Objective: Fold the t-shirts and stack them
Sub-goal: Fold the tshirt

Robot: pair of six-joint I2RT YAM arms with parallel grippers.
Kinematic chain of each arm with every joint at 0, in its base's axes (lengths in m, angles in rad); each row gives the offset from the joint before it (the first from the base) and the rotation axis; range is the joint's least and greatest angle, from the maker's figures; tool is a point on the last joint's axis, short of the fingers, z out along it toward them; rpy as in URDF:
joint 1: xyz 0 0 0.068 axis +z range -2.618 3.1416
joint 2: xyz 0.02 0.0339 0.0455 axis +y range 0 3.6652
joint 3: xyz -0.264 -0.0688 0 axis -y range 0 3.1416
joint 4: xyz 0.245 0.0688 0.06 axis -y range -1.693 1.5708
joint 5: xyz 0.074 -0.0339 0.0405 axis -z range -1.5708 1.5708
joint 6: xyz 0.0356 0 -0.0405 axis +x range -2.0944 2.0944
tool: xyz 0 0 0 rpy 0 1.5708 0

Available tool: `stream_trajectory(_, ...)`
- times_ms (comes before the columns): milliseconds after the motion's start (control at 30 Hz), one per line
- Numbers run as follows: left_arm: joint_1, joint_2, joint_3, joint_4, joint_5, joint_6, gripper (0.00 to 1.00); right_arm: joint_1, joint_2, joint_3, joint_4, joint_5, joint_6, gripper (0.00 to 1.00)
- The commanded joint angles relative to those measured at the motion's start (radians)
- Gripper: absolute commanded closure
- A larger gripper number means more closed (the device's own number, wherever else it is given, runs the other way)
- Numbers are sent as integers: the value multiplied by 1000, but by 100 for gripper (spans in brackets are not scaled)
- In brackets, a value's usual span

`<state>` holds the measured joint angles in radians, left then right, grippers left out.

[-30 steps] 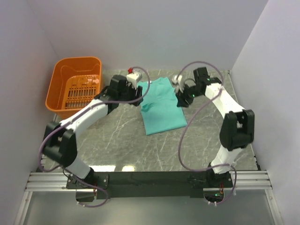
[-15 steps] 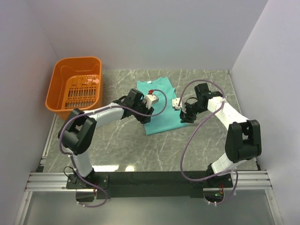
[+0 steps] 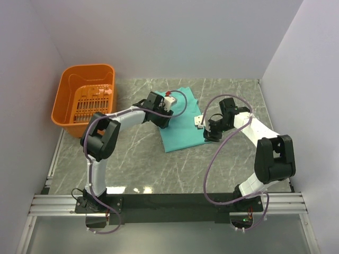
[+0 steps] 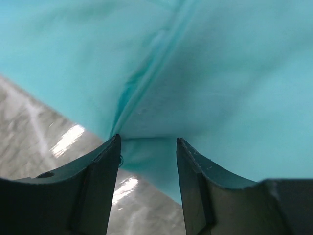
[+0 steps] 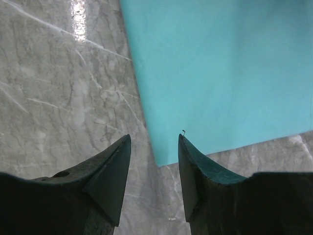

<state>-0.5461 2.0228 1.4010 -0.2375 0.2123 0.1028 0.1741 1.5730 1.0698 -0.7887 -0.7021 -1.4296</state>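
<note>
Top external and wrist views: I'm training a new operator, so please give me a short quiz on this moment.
1. The right gripper hovers over which part of the t-shirt? A: a corner of it; B: its neck label; C: a sleeve.
2. True or false: the t-shirt lies in the orange basket.
3. Fill in: seen from above, the orange basket stands to the ___ of the t-shirt.
Key: 1 A; 2 false, it lies on the table; 3 left.
</note>
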Motion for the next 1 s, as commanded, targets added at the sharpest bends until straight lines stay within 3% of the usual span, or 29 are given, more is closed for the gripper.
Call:
stream_trajectory(0, 31, 2, 44, -10, -88, -57, 45, 5, -31, -14, 48, -1, 15, 50)
stream_trajectory(200, 46, -104, 6, 113, -197, -95, 41, 5, -36, -21, 106, 7, 83, 51)
stream_trajectory(400, 46, -289, -88, 159, -58, -59, 39, 22, -37, -34, 33, 1, -17, 49)
stream_trajectory(733, -78, -669, -538, 144, 128, 211, 39, 54, 4, -90, 101, 121, -72, 48)
stream_trajectory(833, -123, -681, -611, 165, 153, 284, 39, 54, 30, -93, 132, 153, -75, 47)
stream_trajectory(967, -144, -615, -594, 173, 134, 290, 39, 56, 48, -76, 129, 164, -77, 45)
